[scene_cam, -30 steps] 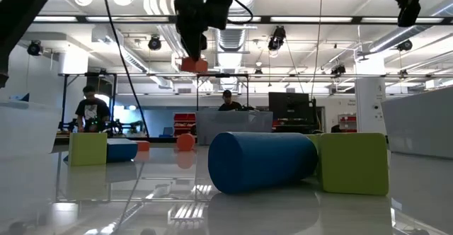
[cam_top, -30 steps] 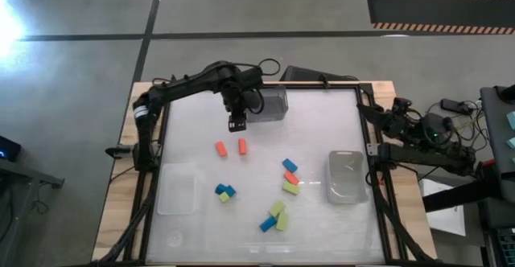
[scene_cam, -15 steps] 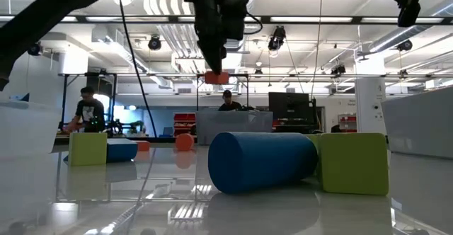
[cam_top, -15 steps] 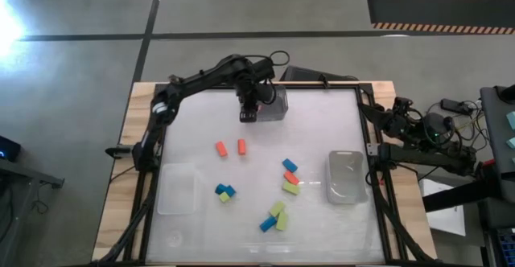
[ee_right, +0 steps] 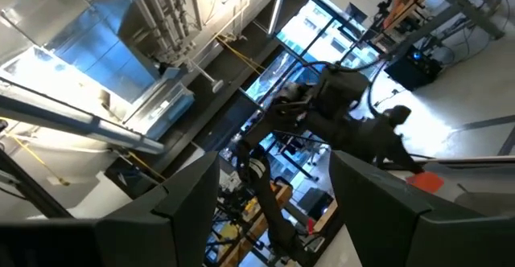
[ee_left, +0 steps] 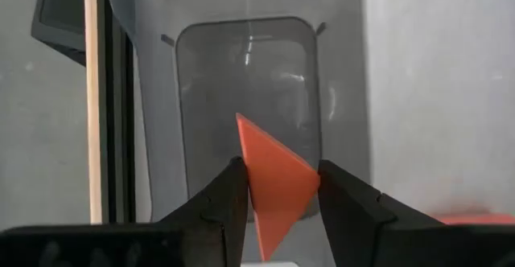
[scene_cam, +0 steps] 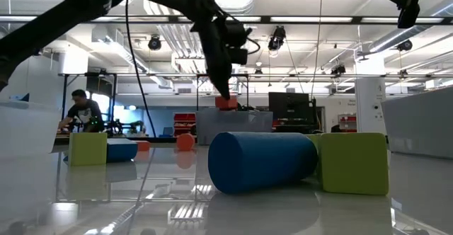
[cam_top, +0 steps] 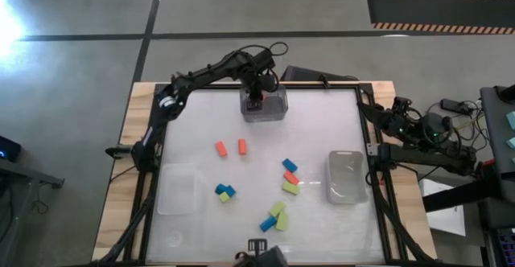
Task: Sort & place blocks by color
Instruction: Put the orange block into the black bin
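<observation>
An orange-red wedge block [ee_left: 273, 186] is clamped between the fingers of the left end effector [ee_left: 278, 195], held in the air directly above a clear bin [cam_top: 265, 104] at the far edge of the table [cam_top: 193, 130]. From the low view the same block [scene_cam: 226, 102] hangs just over that bin's rim. The remaining blocks lie on the table nearer the front: two orange-red blocks [cam_top: 230, 147] side by side, a blue and yellow-green pair [cam_top: 224, 191], a cluster of blue, orange-red and yellow-green [cam_top: 290, 175], and another cluster [cam_top: 274, 216] toward the front edge. Two more clear bins sit at the left [cam_top: 176, 188] and right [cam_top: 347, 177]. The right end effector [ee_right: 273, 211] waits off the table's right side, fingers spread apart, pointing roughly sideways.
</observation>
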